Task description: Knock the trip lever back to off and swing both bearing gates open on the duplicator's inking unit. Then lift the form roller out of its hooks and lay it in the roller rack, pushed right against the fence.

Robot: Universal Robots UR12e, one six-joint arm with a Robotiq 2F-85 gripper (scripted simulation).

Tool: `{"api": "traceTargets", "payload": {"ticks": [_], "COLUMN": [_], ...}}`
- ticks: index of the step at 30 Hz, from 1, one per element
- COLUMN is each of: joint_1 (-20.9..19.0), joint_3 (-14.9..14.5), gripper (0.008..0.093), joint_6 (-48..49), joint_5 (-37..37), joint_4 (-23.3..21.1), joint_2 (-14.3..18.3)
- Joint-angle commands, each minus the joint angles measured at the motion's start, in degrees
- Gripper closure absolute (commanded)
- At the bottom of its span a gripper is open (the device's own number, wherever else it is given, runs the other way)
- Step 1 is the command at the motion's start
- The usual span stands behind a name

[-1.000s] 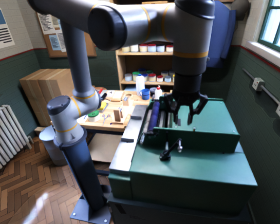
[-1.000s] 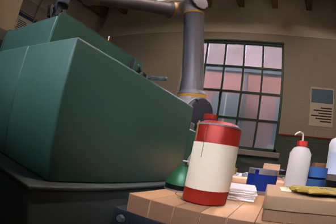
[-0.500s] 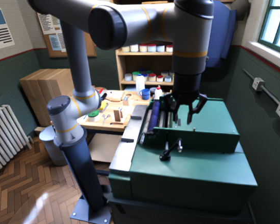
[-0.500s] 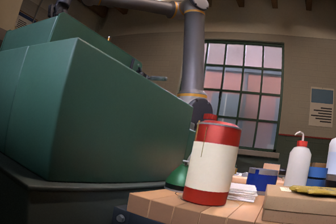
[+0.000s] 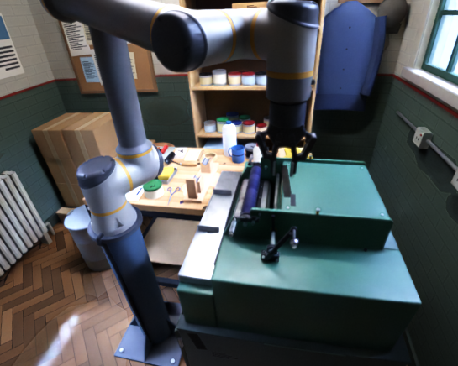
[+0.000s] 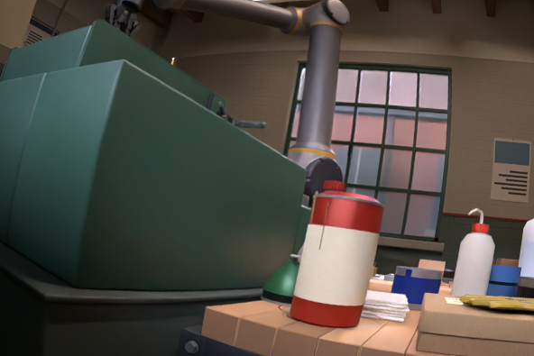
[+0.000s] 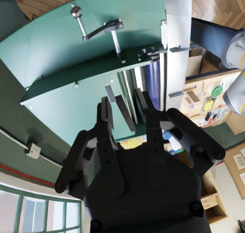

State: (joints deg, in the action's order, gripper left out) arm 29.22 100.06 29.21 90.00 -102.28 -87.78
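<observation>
The far end of the blue form roller (image 5: 251, 188) (image 7: 153, 82) is hidden behind my gripper in the wrist camera. The roller lies in the inking unit's trough at the left of the green duplicator (image 5: 316, 235). Over the trough's far end hangs my gripper (image 5: 283, 164) (image 7: 123, 107), partly open and empty. A grey gate bar (image 5: 285, 181) (image 7: 125, 112) stands between its fingers. The near bearing gate (image 7: 153, 52) sits over the roller's near end. The black trip lever (image 5: 279, 245) (image 7: 101, 30), with a steel knob, sits on the duplicator's front deck. The grey roller rack (image 5: 213, 210) (image 7: 178, 47) runs along the duplicator's left side.
The workbench (image 5: 181, 180) to the left carries tape, scissors, a blue mug and bottles. A shelf of jars (image 5: 232, 100) stands behind. A red and white can (image 6: 336, 255) stands close to the second side camera. My arm's base column (image 5: 127, 256) stands left of the duplicator.
</observation>
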Motion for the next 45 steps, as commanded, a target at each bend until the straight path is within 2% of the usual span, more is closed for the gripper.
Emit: {"api": "traceTargets", "payload": {"ticks": [1, 7, 15, 28, 36, 45], "joint_1": [-0.69, -5.66, -14.24, -27.49, -31.44, -32.18], "joint_3": [0.55, 4.39, 8.36, 10.64, 10.72, 10.72], "gripper": [0.0594, 0.0594, 0.0594, 0.0594, 0.0594, 0.0594], "joint_6": [-0.64, -5.61, -14.20, -27.50, -31.47, -32.22], "joint_5": [-0.01, -0.01, 0.00, 0.01, 0.01, 0.01], "joint_4": [-0.02, 0.00, 0.37, 0.77, 0.79, 0.78], "joint_2": [-0.64, -4.51, -8.83, -11.49, -11.58, -11.59]}}
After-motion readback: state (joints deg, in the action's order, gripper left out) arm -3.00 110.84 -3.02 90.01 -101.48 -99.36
